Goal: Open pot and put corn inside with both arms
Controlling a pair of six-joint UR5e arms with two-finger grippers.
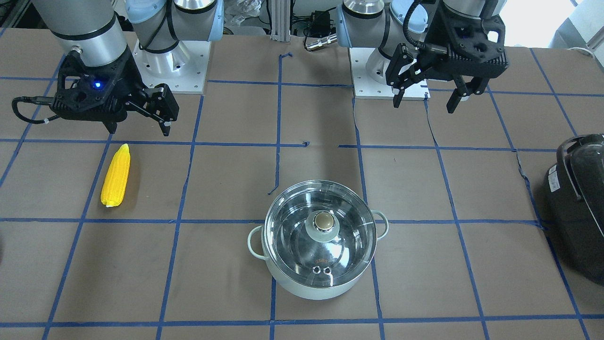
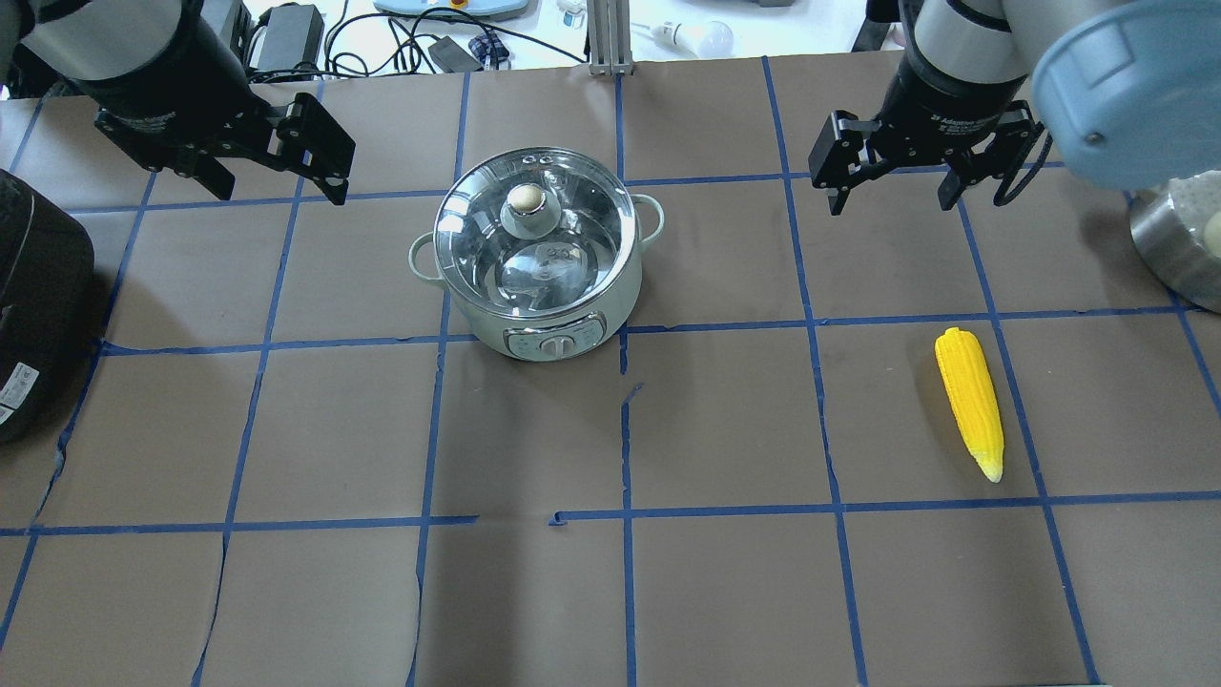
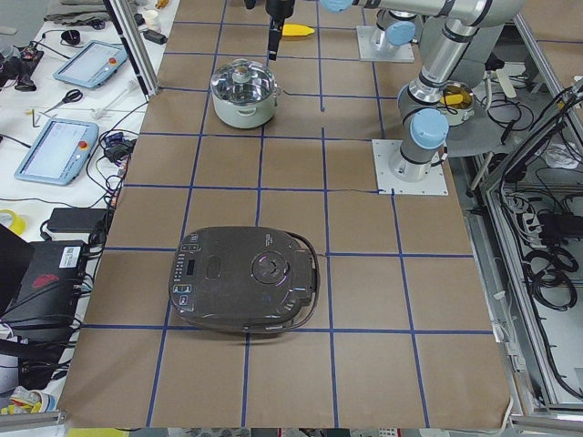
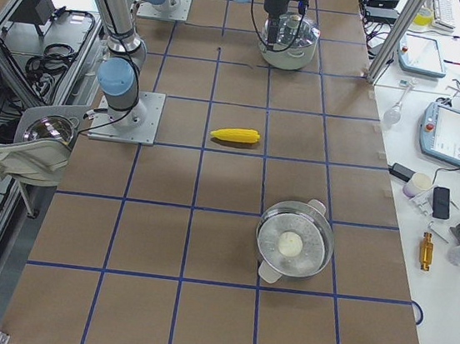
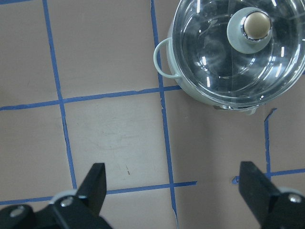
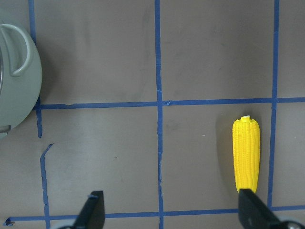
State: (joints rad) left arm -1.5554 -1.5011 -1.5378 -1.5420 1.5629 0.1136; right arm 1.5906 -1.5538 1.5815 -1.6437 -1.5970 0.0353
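Currently nothing is gripped: the left gripper [image 2: 275, 181] and the right gripper [image 2: 892, 196] both hang above the table [image 2: 715, 592], fingers spread wide with nothing between them. The pot [image 2: 534, 258] stands upright a little to the robot's left of the table's middle. Its glass lid [image 2: 572, 239] is in place, with the beige knob [image 2: 526, 199] pointing up. Glare on the glass makes it hard to tell whether anything lies inside, though the pot looks empty. The corn [image 2: 971, 401] lies flat on the robot's right half, well apart from the pot, thin end toward the robot. This layout likely suits a split of work. The left gripper is the nearer one to the knob, and its wrist camera looks down on the lid, while the right wrist camera has the cob in view. One arm could lift the lid while the other fetches the corn. Bare tabletop surrounds both pot and corn, leaving free room to descend. A large black appliance [image 2: 38, 305] sits at the left edge, well apart from the pot. The left arm would need to stay clear of it when setting the lid aside.
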